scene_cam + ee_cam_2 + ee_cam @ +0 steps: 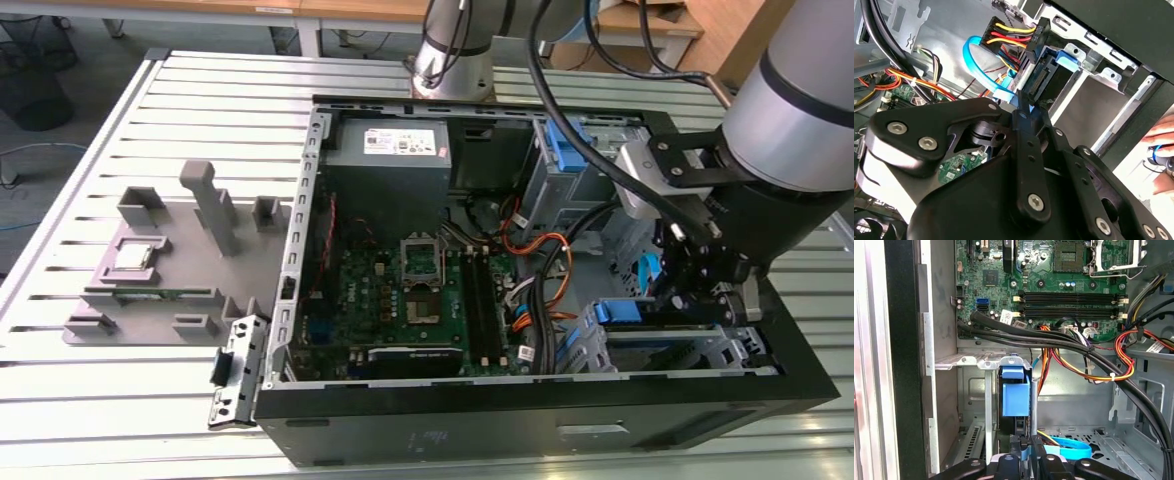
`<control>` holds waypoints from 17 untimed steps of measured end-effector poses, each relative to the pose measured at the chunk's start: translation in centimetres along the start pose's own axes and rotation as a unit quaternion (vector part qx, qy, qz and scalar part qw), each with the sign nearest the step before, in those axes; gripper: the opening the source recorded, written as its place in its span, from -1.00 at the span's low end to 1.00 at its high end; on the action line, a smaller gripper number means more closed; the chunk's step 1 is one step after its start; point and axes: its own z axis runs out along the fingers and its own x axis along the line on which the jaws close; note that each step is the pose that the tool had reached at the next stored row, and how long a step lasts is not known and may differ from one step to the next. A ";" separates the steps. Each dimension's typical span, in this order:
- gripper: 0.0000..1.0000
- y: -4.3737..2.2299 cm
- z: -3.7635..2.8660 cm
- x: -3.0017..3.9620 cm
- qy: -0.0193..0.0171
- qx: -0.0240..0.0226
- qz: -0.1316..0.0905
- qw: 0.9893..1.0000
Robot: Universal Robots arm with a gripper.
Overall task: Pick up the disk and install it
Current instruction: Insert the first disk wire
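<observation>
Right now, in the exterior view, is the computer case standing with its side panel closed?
No: the computer case lies open on the slatted table, its green motherboard exposed, and the gripper reaches inside it.

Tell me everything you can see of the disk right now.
The disk stands on edge in a silver metal drive bay at the front of the open computer case, below the green motherboard in the first wrist view. Its blue plastic rail and tab face the camera; the dark body behind is mostly hidden. The claw sits right at its near edge. In the second wrist view, cabling runs close by.
</observation>
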 end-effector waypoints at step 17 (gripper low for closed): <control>-0.53 -0.26 -2.03 -0.07 -0.001 0.000 0.000 1.000</control>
